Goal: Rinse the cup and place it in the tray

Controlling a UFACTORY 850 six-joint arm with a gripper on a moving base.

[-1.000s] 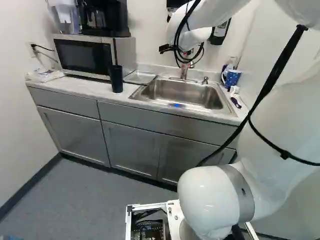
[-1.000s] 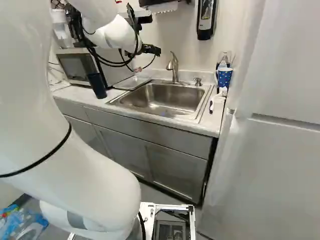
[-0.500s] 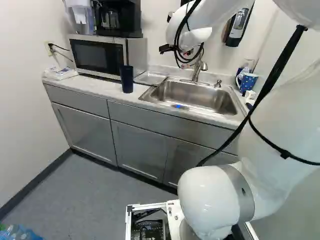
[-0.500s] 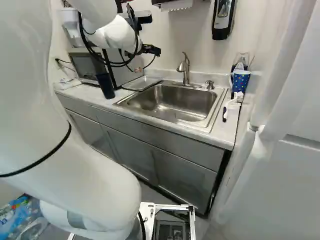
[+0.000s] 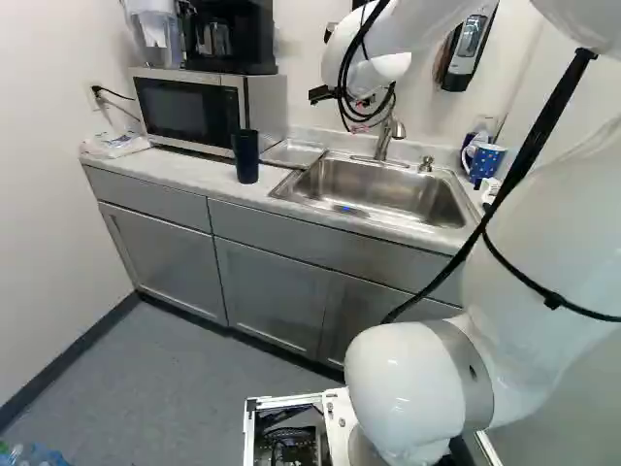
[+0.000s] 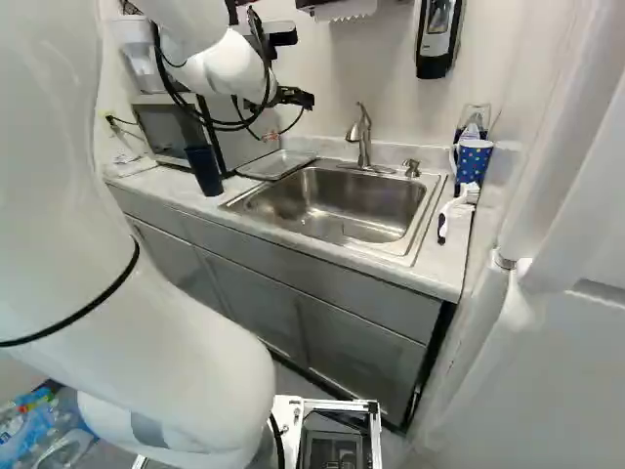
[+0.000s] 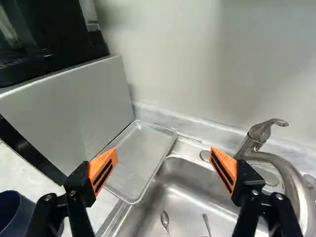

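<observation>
My gripper (image 6: 292, 97) hangs above the counter and sink in the right base view. In the wrist view the gripper (image 7: 164, 163) is open, orange pads far apart, nothing gripped. A dark blue cup (image 5: 245, 157) stands upright on the counter, left of the sink; in the wrist view this cup (image 7: 16, 213) is beside the left-hand finger, partly cut off. The metal tray (image 7: 139, 159) lies between microwave and sink, ahead of the fingers. The sink (image 6: 337, 200) has its faucet (image 6: 361, 137) behind it. A spotted blue mug (image 6: 473, 161) stands right of the sink.
The microwave (image 5: 189, 109) carries a black coffee maker (image 5: 228, 37). Spoons (image 7: 165, 218) lie in the sink. A brush (image 6: 457, 207) lies on the counter's right end. A white fridge-like panel (image 6: 576, 342) stands close on the right. Plastic bottles (image 6: 39, 430) are at the lower left.
The base has moved, shifting the whole scene rightward in both base views, mostly during the earlier half second. The arm keeps its pose against its lowest joint. Cup and tray rest where they were.
</observation>
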